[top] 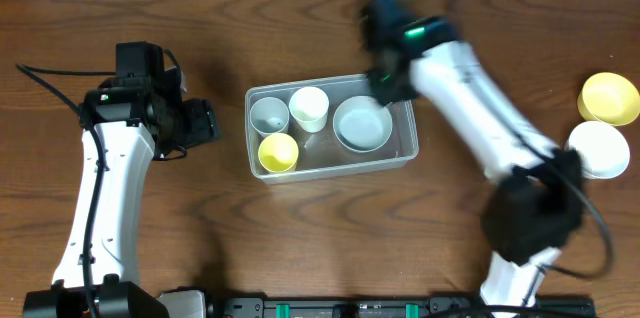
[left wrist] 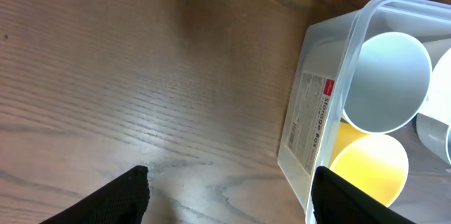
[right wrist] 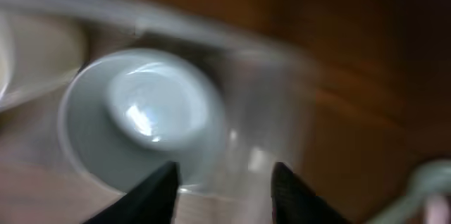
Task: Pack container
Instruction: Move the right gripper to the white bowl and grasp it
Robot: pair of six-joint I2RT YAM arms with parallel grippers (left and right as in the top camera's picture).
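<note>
The clear plastic container (top: 405,148) sits mid-table. It holds a grey cup (top: 268,115), a white cup (top: 309,108), a yellow cup (top: 278,152) and a grey bowl (top: 362,124). My right gripper (top: 380,83) hovers over the container's far right corner, open and empty; its blurred wrist view shows the grey bowl (right wrist: 141,118) below the fingers (right wrist: 224,185). My left gripper (top: 205,123) is open and empty left of the container; its wrist view shows the container's end wall (left wrist: 310,122), the grey cup (left wrist: 386,82) and the yellow cup (left wrist: 370,171) beside the fingers (left wrist: 229,196).
A yellow bowl (top: 610,97) and a white bowl (top: 599,148) stand at the table's right edge. Bare wood lies left of and in front of the container. The right arm stretches diagonally from the front right to the container.
</note>
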